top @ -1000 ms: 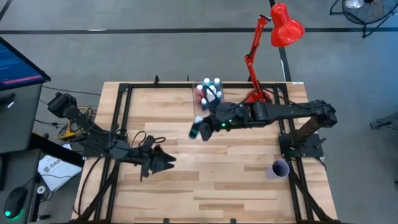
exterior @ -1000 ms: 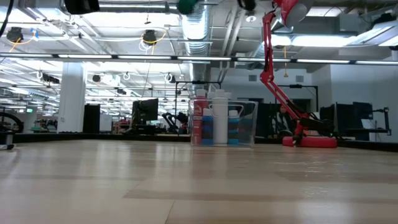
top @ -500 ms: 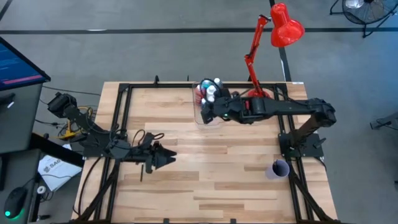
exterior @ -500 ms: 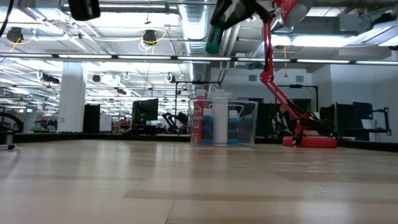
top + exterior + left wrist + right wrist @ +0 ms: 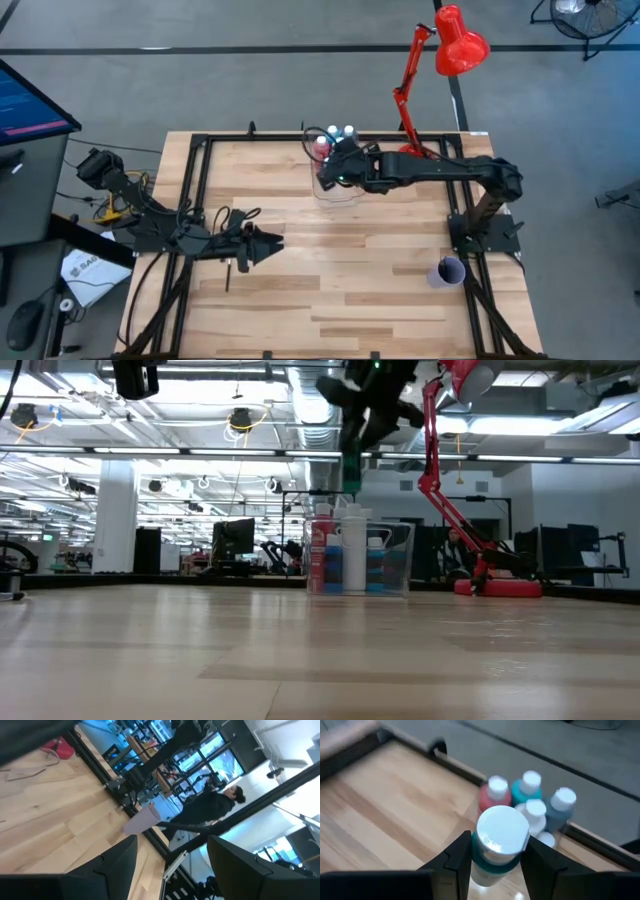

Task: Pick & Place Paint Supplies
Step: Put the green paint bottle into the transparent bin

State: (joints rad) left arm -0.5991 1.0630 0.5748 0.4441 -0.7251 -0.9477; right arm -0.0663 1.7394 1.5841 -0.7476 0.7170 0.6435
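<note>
While the blue-green paint bottle [image 5: 499, 845] hangs upright above the clear box [image 5: 335, 190] at the table's far edge, the right gripper [image 5: 496, 854] is clamped around its body, white cap up. Inside the box stand a pink-red bottle [image 5: 496, 795], a teal one [image 5: 528, 787], a grey one [image 5: 561, 805] and a white one [image 5: 535, 815]. Well apart, the left gripper [image 5: 272, 243] is held well above the near-left boards [image 5: 350, 290], fingers spread with nothing between them, beside a thin dark paintbrush [image 5: 231, 268].

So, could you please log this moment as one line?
right pincer: shut on green bottle, above clear box | left pincer: open, waiting over table
</note>
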